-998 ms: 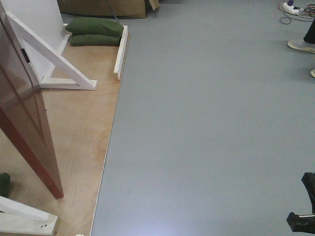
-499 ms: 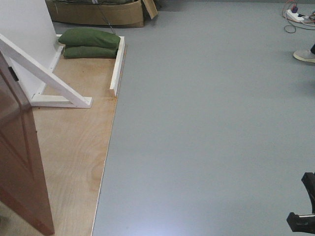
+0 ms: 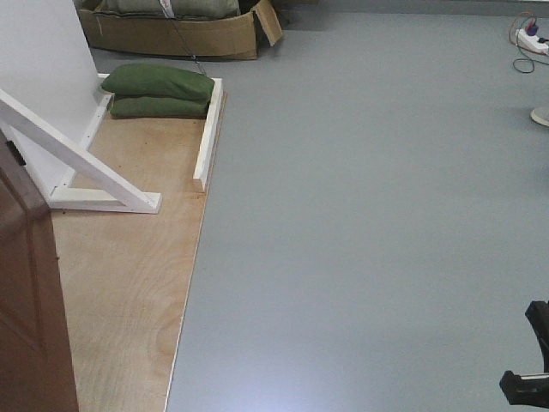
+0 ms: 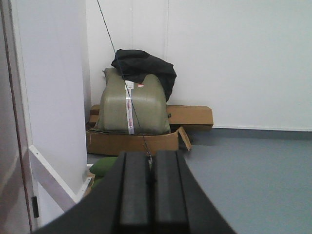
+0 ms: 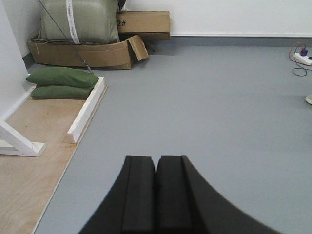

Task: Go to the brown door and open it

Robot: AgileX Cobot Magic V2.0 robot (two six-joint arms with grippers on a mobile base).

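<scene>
The brown door [image 3: 30, 300] stands open at the lower left of the front view, seen edge-on over the plywood base [image 3: 129, 275]. A thin strip of it may show at the far left of the left wrist view [image 4: 6, 146]. My left gripper [image 4: 150, 155] is shut and empty, pointing at the far wall to the right of the white door frame [image 4: 53, 97]. My right gripper [image 5: 156, 158] is shut and empty over the grey floor. A black part of the right arm [image 3: 527, 365] shows at the lower right of the front view.
A white diagonal brace [image 3: 86, 163] and a white rail [image 3: 208, 137] border the plywood. Two green sandbags [image 3: 159, 86] lie at its back. A cardboard box [image 3: 171, 30] with a green sack stands behind. A power strip [image 3: 532, 36] and a shoe [image 3: 540, 116] are at far right.
The whole view has shifted: the door has slid toward the lower left edge and shows less, while the sandbags moved down and the cardboard box shows more at the top. Both grippers stay shut.
</scene>
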